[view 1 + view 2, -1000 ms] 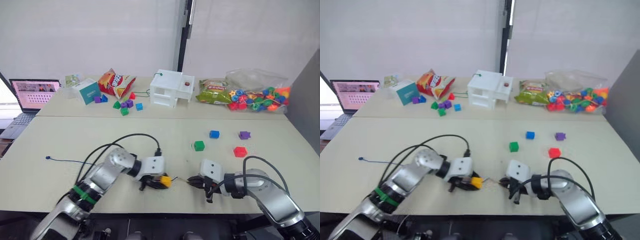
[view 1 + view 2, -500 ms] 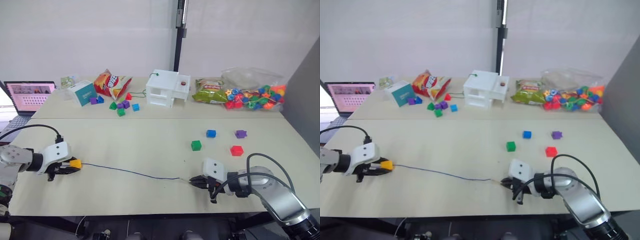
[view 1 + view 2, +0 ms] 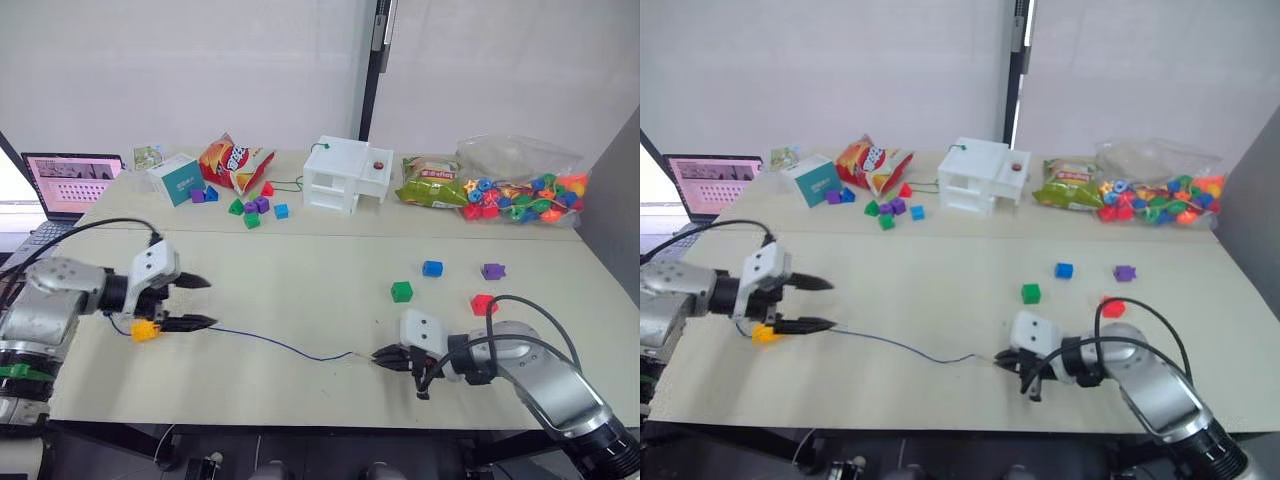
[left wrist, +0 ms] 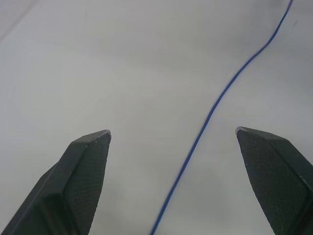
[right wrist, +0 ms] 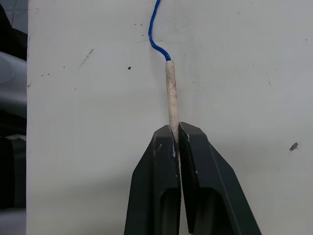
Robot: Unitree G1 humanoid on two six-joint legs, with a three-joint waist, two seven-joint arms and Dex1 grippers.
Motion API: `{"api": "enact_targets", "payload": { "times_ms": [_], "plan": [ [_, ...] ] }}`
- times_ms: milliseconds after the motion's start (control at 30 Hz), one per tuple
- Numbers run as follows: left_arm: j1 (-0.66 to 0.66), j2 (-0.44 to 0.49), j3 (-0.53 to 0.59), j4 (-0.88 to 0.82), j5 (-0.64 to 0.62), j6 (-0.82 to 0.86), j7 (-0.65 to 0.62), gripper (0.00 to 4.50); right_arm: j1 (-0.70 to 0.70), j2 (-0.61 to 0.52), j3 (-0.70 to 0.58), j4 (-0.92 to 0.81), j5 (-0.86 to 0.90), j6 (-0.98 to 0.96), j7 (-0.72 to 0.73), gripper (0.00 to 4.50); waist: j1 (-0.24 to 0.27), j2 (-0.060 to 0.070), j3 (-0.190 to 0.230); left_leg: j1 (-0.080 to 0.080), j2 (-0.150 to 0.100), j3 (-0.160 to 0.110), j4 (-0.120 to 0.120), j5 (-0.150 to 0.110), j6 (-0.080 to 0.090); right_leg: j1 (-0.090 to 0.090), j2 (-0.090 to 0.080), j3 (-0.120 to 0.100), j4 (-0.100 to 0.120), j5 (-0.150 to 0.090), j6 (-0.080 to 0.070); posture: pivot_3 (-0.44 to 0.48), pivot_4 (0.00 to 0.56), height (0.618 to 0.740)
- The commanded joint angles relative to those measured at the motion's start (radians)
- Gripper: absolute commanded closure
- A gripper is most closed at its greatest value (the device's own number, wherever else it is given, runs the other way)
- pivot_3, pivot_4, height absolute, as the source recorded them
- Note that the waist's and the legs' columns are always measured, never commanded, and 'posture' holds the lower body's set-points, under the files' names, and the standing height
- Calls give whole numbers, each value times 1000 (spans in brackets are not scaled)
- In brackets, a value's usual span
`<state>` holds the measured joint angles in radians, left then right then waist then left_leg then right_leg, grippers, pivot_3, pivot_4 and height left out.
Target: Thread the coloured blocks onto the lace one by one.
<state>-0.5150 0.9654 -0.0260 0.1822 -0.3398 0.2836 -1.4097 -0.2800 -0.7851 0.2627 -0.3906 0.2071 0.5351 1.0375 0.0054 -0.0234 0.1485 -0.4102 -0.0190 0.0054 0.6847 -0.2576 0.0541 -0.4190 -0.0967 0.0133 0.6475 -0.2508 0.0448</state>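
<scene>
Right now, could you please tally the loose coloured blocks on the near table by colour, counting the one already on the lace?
Yellow-orange block: 1, on the lace
Green block: 1
Blue block: 1
Purple block: 1
Red block: 1
Total: 5 blocks, 4 not yet threaded.

Lace (image 3: 280, 345) on table (image 3: 300, 270), between tools

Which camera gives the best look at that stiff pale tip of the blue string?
The right wrist view: the pale tip shows large, pinched in the right gripper. In the eye views it is a tiny sliver; the left wrist view shows blue lace.
</scene>
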Motion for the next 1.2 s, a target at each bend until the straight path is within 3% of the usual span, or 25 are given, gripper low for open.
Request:
{"api": "enact_targets", "payload": {
  "times_ms": [33, 133, 267, 467, 567, 733, 1000, 1200],
  "plan": [
    [13, -89, -76, -249, -77, 135, 35, 178, -35, 5, 26, -12, -24, 16, -9, 4500, 2, 0, 0, 0, 0, 0, 0, 0, 0, 0, 0, 0, 0, 0, 0, 0, 150, 740],
    [49, -213, -194, -371, -37, 145, 97, 178, -56, 10, 46, -3, -35, 34, -16, 4500, 4, 0, 0, 0, -1, 0, 0, 0, 0, 1, 0, 0, 0, 0, 0, 0, 150, 740],
    [14, -373, -303, -309, 82, 81, 210, 178, -65, 4, 62, 0, -50, 48, -18, 4500, 6, 0, 0, -1, -1, 0, 1, 0, 0, 0, 1, 1, 0, 0, 0, 0, 150, 740],
    [-22, -466, -403, -183, 186, 16, 236, 178, -68, 0, 66, -16, -54, 70, -24, 4500, 6, 0, 0, 0, -1, 0, 2, 0, 0, 0, 2, 1, 0, 0, 0, 0, 150, 740],
    [-22, -493, -403, -156, 177, 2, 220, 178, -62, -6, 59, -25, -53, 80, -26, 4500, 6, 0, 0, -1, -1, 0, 2, 0, 0, 0, 1, 1, 0, 0, 0, 0, 150, 740],
    [-24, -526, -390, -161, 154, 24, 216, 1619, -54, -14, 54, -38, -48, 90, -32, 4500, 7, 0, 0, -1, -1, 0, 3, 0, 0, 0, 1, 1, 0, 0, 0, 0, 150, 740],
    [-21, -555, -395, -157, 171, 21, 224, 4313, -54, -18, 58, -48, -44, 105, -39, 4500, 6, 0, 0, -1, -1, 0, 4, 0, 0, 0, 1, 1, 0, 0, 0, 0, 150, 740],
    [-23, -554, -393, -157, 172, 28, 222, 4439, -53, -21, 60, -49, -43, 111, -39, 4500, 7, 0, 0, -2, -1, -1, 6, 0, 0, 0, 1, 1, 0, 0, 0, 0, 150, 740]
  ]
}}
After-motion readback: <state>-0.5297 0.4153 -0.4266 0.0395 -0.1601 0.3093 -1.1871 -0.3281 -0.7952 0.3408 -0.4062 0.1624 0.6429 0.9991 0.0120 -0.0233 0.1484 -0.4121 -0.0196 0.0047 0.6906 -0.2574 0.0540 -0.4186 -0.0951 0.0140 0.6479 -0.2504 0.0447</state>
